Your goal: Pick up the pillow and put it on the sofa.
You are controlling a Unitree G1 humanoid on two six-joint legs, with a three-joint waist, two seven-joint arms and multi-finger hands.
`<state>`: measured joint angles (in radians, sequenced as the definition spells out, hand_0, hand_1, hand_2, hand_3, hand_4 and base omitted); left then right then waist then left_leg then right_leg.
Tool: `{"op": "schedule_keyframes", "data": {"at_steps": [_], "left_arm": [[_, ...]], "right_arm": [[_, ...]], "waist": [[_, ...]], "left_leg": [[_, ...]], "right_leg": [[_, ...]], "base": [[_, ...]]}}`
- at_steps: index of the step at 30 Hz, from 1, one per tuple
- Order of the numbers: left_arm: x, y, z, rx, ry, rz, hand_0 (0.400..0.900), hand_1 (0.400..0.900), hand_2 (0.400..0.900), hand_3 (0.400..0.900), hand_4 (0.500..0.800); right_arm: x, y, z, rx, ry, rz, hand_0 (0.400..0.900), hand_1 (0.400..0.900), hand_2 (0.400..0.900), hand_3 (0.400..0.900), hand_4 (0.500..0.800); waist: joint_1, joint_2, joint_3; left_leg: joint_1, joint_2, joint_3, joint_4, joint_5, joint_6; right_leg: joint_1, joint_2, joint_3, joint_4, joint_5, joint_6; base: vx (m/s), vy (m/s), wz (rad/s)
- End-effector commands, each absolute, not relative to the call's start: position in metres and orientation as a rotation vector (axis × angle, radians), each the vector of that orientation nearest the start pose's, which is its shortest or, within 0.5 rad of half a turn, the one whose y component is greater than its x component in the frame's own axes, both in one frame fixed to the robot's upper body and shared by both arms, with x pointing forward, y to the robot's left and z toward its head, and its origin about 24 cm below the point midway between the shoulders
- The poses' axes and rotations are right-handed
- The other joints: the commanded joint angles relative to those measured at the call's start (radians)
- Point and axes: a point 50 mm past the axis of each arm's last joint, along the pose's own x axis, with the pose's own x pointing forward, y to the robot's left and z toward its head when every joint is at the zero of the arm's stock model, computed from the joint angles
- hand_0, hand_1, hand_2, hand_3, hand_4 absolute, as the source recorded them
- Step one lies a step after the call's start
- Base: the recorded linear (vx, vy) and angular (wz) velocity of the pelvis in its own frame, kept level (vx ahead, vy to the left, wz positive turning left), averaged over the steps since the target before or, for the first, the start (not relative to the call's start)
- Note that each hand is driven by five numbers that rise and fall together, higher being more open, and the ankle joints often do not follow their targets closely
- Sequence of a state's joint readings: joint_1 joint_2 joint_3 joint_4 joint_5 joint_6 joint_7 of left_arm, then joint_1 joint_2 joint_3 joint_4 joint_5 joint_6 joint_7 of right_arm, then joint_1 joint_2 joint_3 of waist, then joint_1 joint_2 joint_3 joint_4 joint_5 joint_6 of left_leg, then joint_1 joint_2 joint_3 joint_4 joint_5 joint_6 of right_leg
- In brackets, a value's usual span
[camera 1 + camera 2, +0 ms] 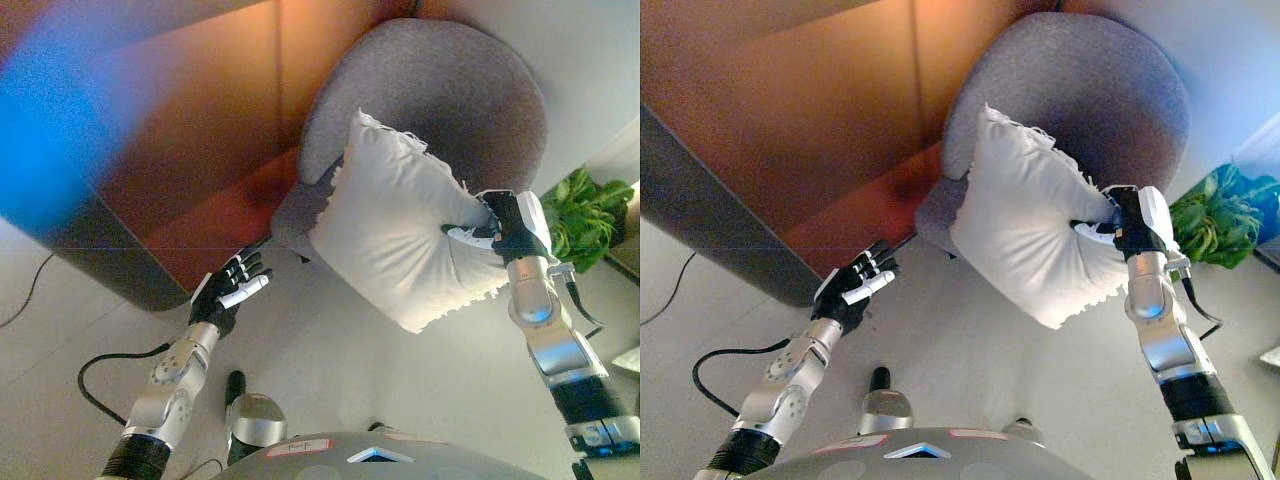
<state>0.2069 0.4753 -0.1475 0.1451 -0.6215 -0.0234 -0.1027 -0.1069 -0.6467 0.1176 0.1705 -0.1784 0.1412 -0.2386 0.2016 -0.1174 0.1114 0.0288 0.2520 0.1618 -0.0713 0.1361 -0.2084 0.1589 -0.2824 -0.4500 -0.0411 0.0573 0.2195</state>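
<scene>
While our right hand (508, 232) pinches the white fringed fabric pillow (400, 232) against the grey upholstered sofa (450, 90), left hand (232, 290) open, a shallow pinch risks it sliding floorward

Pillow (400, 235): plain white, no pattern, with a frayed white fringe along its edges.

Sofa (440, 100): uniform grey fabric on back and seat, no pattern.

Right hand (505, 230): dark, with white covers on some fingers; arm silver-grey.

Left hand (230, 292): dark, with white covers showing on the thumb and some fingers; arm silver-grey.

Wall (180, 150) to the left of the sofa: reddish-brown panels, with a dark grey band along the lower edge.

Floor (330, 380): pale beige, unpatterned.

Plant (590, 215) at the right edge: bright green leaves.
</scene>
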Motion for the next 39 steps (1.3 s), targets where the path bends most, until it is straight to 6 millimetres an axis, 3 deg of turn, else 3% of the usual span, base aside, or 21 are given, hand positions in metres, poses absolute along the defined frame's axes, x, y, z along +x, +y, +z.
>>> {"op": "schedule_keyframes", "data": {"at_steps": [1,6,7,8,9,12,17,26,30,35,39], "left_arm": [[0.218,0.227,0.029,-0.086,0.150,-0.206,0.900,0.900,0.900,0.900,0.800],[0.225,0.233,0.043,-0.031,0.130,-0.270,0.900,0.900,0.900,0.900,0.800],[0.229,0.234,0.047,-0.019,0.122,-0.282,0.900,0.900,0.900,0.900,0.800],[0.232,0.235,0.053,-0.007,0.109,-0.302,0.900,0.900,0.900,0.900,0.800],[0.235,0.236,0.056,0.000,0.098,-0.311,0.900,0.900,0.900,0.900,0.800],[0.243,0.237,0.071,0.035,0.054,-0.342,0.900,0.900,0.900,0.900,0.800],[0.244,0.238,0.078,0.055,0.041,-0.365,0.900,0.900,0.900,0.900,0.800],[0.237,0.242,0.073,0.062,0.064,-0.374,0.900,0.900,0.900,0.900,0.800],[0.231,0.240,0.066,0.058,0.089,-0.357,0.900,0.900,0.900,0.900,0.800],[0.225,0.234,0.050,0.063,0.127,-0.317,0.900,0.900,0.900,0.900,0.800],[0.226,0.224,0.038,0.059,0.136,-0.270,0.900,0.900,0.900,0.900,0.800]], "right_arm": [[0.317,-0.283,0.201,-0.909,-0.389,-0.498,0.400,0.400,0.400,0.400,0.500],[0.334,-0.317,0.215,-0.920,-0.301,-0.626,0.400,0.400,0.400,0.400,0.500],[0.336,-0.326,0.218,-0.917,-0.264,-0.661,0.555,0.555,0.555,0.555,0.593],[0.339,-0.335,0.220,-0.897,-0.226,-0.702,0.849,0.849,0.849,0.849,0.769],[0.342,-0.340,0.220,-0.904,-0.180,-0.727,0.900,0.900,0.900,0.900,0.800],[0.345,-0.359,0.233,-0.970,-0.077,-0.849,0.900,0.900,0.900,0.900,0.800],[0.336,-0.383,0.247,-0.967,-0.022,-1.048,0.900,0.900,0.900,0.900,0.800],[0.326,-0.391,0.243,-0.846,-0.051,-1.176,0.900,0.900,0.900,0.900,0.800],[0.333,-0.369,0.240,-0.697,-0.175,-1.070,0.900,0.900,0.900,0.900,0.800],[0.334,-0.331,0.208,-0.559,-0.276,-0.846,0.900,0.900,0.900,0.900,0.800],[0.317,-0.284,0.164,-0.437,-0.293,-0.593,0.900,0.900,0.900,0.900,0.800]], "waist": [[0.058,-0.016,-0.039],[0.129,-0.032,-0.006],[0.146,-0.037,0.002],[0.162,-0.040,0.012],[0.173,-0.043,0.021],[0.220,-0.051,0.052],[0.259,-0.051,0.063],[0.247,-0.047,0.040],[0.208,-0.042,0.008],[0.132,-0.019,-0.015],[0.033,0.013,-0.034]], "left_leg": [[-0.007,-0.036,-0.018,-0.016,-0.054,0.092],[-0.067,-0.039,-0.068,-0.016,-0.044,0.087],[-0.086,-0.041,-0.082,-0.016,-0.040,0.086],[-0.107,-0.042,-0.096,-0.016,-0.038,0.084],[-0.123,-0.044,-0.105,-0.016,-0.036,0.083],[-0.171,-0.037,-0.147,-0.016,-0.045,0.075],[-0.202,-0.030,-0.163,-0.016,-0.034,0.073],[-0.175,-0.022,-0.134,-0.016,-0.040,0.073],[-0.121,-0.017,-0.103,-0.016,-0.050,0.075],[-0.052,-0.022,-0.064,-0.016,-0.048,0.092],[0.002,-0.011,-0.017,-0.016,-0.059,0.102]], "right_leg": [[0.007,-0.065,-0.060,0.001,0.135,0.004],[-0.009,-0.065,-0.102,0.006,0.130,0.006],[-0.017,-0.063,-0.108,0.005,0.128,0.006],[-0.028,-0.062,-0.113,0.006,0.127,0.005],[-0.035,-0.061,-0.116,0.004,0.126,0.006],[-0.046,-0.039,-0.118,-0.013,0.112,0.018],[-0.030,-0.023,-0.144,-0.036,0.108,0.022],[0.004,-0.023,-0.139,-0.042,0.097,0.029],[0.027,-0.027,-0.122,-0.041,0.095,0.030],[0.032,-0.046,-0.090,-0.034,0.115,0.016],[0.018,-0.059,-0.030,-0.020,0.127,0.016]], "base": [[0.12,-0.071,0.23],[0.03,-0.122,0.26],[-0.07,-0.193,0.30],[-0.08,-0.178,0.26],[-0.09,-0.234,0.20],[-0.09,-0.186,0.05],[0.00,-0.065,0.06],[0.01,0.011,-0.03],[0.03,0.095,-0.18],[-0.03,0.124,-0.24],[-0.10,0.110,-0.36]]}}
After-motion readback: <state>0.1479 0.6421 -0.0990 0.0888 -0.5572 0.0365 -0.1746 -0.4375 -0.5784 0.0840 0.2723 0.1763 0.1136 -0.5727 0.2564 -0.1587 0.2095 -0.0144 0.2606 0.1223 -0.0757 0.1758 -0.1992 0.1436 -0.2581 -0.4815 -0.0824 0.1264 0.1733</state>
